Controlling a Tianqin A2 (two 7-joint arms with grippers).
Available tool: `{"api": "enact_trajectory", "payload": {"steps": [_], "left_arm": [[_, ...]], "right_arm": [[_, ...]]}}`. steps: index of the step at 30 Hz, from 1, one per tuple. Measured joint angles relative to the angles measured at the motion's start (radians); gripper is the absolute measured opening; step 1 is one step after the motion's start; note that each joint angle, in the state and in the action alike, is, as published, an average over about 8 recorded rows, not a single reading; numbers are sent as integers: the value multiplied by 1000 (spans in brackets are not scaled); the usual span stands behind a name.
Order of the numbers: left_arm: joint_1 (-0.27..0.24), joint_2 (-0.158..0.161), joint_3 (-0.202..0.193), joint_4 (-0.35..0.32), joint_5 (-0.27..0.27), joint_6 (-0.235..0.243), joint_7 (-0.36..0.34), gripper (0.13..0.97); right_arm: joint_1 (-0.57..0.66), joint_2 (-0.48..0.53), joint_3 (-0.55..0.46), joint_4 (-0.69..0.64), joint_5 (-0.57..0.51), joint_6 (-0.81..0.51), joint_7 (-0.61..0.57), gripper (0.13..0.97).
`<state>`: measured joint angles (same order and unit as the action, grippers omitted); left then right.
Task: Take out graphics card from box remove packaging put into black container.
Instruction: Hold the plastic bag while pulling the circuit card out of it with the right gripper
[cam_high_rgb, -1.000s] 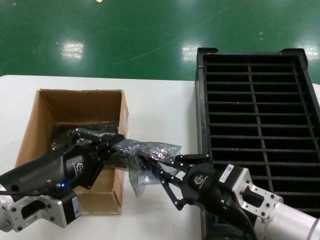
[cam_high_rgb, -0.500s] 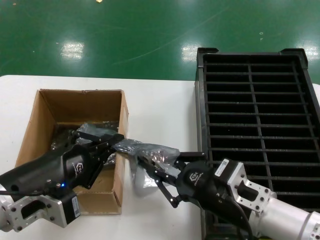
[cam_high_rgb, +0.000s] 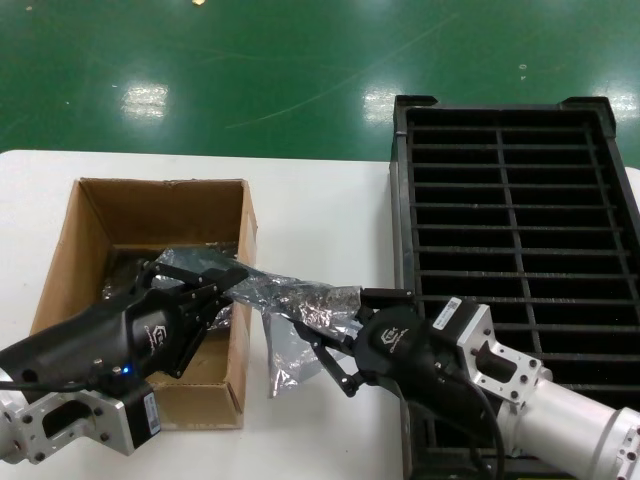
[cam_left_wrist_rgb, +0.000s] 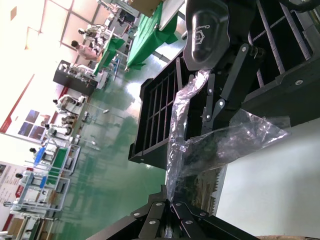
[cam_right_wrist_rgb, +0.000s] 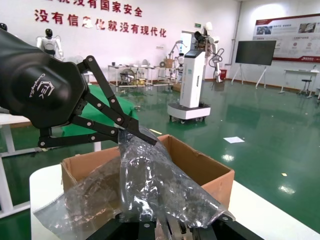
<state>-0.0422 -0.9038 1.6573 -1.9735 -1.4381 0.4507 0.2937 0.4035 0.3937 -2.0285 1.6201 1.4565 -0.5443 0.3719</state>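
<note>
Graphics card not plainly visible; presumably still wrapped inside the packaging (cam_high_rgb: 300, 300), a crinkly translucent bag stretched in the air above the box's right wall and the bare table (cam_high_rgb: 320, 215) just beside it, toward the table's near edge. Held at one end by the left gripper (cam_high_rgb: 232, 283), jaws clamped on the bag over the near right part of the box (cam_high_rgb: 120, 215); held at the other end by the right gripper (cam_high_rgb: 318, 345), jaws likewise pinched on the plastic, between the box and the black container (cam_high_rgb: 515, 220). Seen from the left wrist view as a wrinkled film (cam_left_wrist_rgb: 210, 145) running up to the right gripper (cam_left_wrist_rgb: 212, 102); seen from the right wrist view as a bag (cam_right_wrist_rgb: 145, 185) pinched by the left gripper (cam_right_wrist_rgb: 137, 135) above the box (cam_right_wrist_rgb: 200, 170). Judged as roughly a third done: bundle lifted out of the box, unwrapping only begun. Left to do: strip the bag off, free the card, carry it to the right side of the table, slot it between the dividers. Darker bagged bundles (cam_high_rgb: 125, 275) lying in the box bottom. No slot of the container seen holding a card.
</note>
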Motion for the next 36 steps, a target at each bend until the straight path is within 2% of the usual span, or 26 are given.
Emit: {"api": "enact_trajectory", "payload": {"steps": [4,12,27,36], "left_arm": [[0,0,0,0,0,0,0,140],[0,0,0,0,0,0,0,140],[0,0,0,0,0,0,0,140],[0,0,0,0,0,0,0,140]], "right_arm": [[-5,5,9,5,7,0,0,261],[-20,19,23,29,21,-1,-3,193],[-79,70,53,130,39,9,-25,188],[-144,135,86,239,-20,14,-15,188]]}}
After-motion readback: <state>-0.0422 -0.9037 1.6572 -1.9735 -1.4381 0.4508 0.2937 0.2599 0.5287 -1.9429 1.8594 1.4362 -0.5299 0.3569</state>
